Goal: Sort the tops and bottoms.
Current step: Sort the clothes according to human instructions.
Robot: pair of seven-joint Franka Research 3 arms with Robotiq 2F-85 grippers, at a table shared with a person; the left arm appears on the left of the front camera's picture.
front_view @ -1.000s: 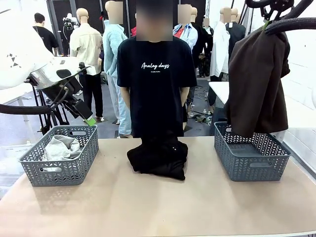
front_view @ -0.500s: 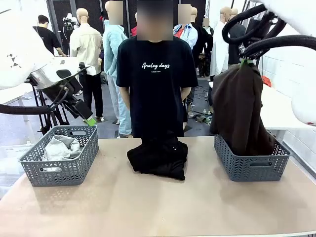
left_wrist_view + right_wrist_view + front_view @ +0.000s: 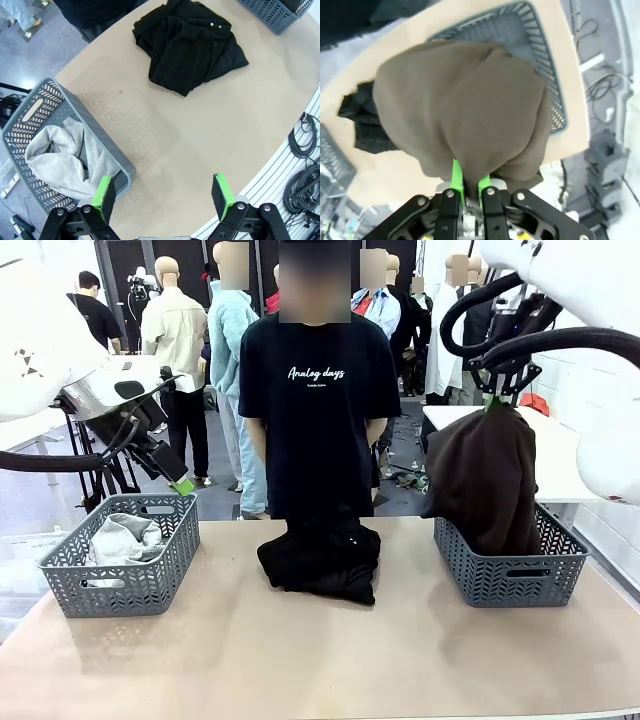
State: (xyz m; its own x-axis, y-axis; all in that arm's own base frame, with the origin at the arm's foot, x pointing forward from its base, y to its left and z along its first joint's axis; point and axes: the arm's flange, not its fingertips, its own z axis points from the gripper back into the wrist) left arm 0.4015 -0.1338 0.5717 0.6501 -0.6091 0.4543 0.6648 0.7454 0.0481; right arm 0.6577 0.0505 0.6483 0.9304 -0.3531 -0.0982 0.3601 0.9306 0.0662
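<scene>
Folded pile (image 3: 320, 560) lies between left basket (image 3: 128, 588) and right basket (image 3: 512, 582)

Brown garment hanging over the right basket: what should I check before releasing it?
1. Grip: right gripper shut on brown garment: ok.
2. Drop zone: garment's lower end inside right basket: ok.
3. Overhang: garment's left edge inside the rim: not ok.
4. Other arm: left gripper open, away from that basket: ok.
5. Remaining work: black garments sorted: not ok, piled mid-table.
</scene>
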